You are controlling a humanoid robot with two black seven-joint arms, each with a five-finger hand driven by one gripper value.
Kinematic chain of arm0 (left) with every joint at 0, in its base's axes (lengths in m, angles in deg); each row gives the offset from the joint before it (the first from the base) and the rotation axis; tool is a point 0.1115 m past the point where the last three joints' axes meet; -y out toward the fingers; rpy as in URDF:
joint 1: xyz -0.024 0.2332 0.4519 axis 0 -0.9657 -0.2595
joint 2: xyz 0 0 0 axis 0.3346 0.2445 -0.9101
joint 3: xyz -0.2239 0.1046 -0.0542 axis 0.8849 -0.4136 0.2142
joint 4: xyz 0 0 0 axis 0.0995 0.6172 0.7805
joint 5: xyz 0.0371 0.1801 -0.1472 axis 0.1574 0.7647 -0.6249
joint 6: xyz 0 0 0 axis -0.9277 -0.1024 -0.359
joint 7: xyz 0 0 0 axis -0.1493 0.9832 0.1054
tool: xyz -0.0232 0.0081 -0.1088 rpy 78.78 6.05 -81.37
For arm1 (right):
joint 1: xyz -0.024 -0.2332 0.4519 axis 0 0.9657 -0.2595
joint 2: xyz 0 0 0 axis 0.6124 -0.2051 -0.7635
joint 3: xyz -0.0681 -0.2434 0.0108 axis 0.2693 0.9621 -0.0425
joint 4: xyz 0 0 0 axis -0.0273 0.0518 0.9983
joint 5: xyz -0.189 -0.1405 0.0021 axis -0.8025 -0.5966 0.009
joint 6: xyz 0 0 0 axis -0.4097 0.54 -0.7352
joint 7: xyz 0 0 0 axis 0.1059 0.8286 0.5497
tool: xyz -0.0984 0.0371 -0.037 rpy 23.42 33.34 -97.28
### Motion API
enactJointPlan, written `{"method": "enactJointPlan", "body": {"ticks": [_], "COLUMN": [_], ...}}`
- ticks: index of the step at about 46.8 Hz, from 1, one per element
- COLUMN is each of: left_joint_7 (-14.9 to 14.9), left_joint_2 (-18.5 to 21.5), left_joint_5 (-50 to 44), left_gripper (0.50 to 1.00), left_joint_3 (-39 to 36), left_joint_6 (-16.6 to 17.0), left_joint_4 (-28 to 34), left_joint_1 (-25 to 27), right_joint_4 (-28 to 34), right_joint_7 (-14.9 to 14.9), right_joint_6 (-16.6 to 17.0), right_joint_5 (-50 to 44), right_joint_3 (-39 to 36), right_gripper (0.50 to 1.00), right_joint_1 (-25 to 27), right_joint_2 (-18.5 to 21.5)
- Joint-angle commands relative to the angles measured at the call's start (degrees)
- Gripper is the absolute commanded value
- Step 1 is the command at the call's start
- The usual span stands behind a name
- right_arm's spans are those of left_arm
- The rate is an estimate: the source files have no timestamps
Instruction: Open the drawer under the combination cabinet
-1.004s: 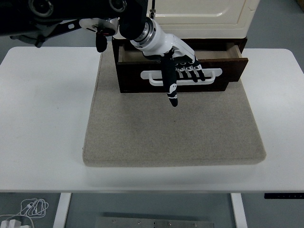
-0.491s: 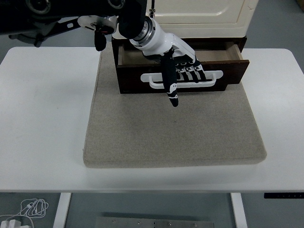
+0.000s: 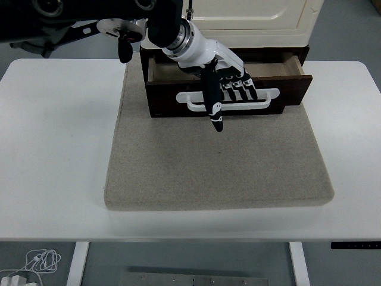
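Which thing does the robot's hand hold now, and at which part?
The left hand holds the dark brown wooden drawer by its white bar handle, fingers hooked over it.

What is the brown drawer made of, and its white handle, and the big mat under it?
The drawer looks like dark stained wood, matte, with a paler wooden inside. Its handle looks like smooth white plastic or painted metal; I cannot tell which. The mat looks like grey-beige felt or woven fabric, fuzzy and not shiny. The left hand hooks the handle.
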Motion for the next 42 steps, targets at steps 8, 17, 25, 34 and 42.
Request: {"method": "enactJointPlan", "body": {"ticks": [8, 17, 25, 34, 42], "left_joint_7": [-0.4, -0.4, -0.4, -0.4, -0.4], "left_joint_2": [0.0, 0.08, 0.08, 0.17, 0.61], "left_joint_5": [0.01, 0.01, -0.08, -0.08, -0.17], "left_gripper": [1.0, 1.0, 1.0, 1.0, 1.0], "left_joint_3": [-0.27, -0.18, -0.09, 0.08, 0.43], "left_joint_6": [-0.19, -0.54, -1.68, -2.39, -3.53], "left_joint_4": [0.35, 0.35, 0.35, 0.35, 0.35], "left_joint_1": [0.0, 0.0, 0.0, 0.0, 0.0], "right_joint_4": [0.0, 0.0, 0.0, 0.0, 0.0], "right_joint_7": [0.02, 0.02, -0.07, 0.02, 0.02], "right_joint_6": [0.0, 0.0, 0.0, 0.0, 0.0], "right_joint_5": [0.0, 0.0, 0.0, 0.0, 0.0], "right_joint_3": [0.0, 0.0, 0.0, 0.0, 0.0], "right_gripper": [0.928, 0.928, 0.928, 0.928, 0.928], "right_joint_1": [0.0, 0.0, 0.0, 0.0, 0.0], "right_joint_2": [0.0, 0.0, 0.0, 0.0, 0.0]}}
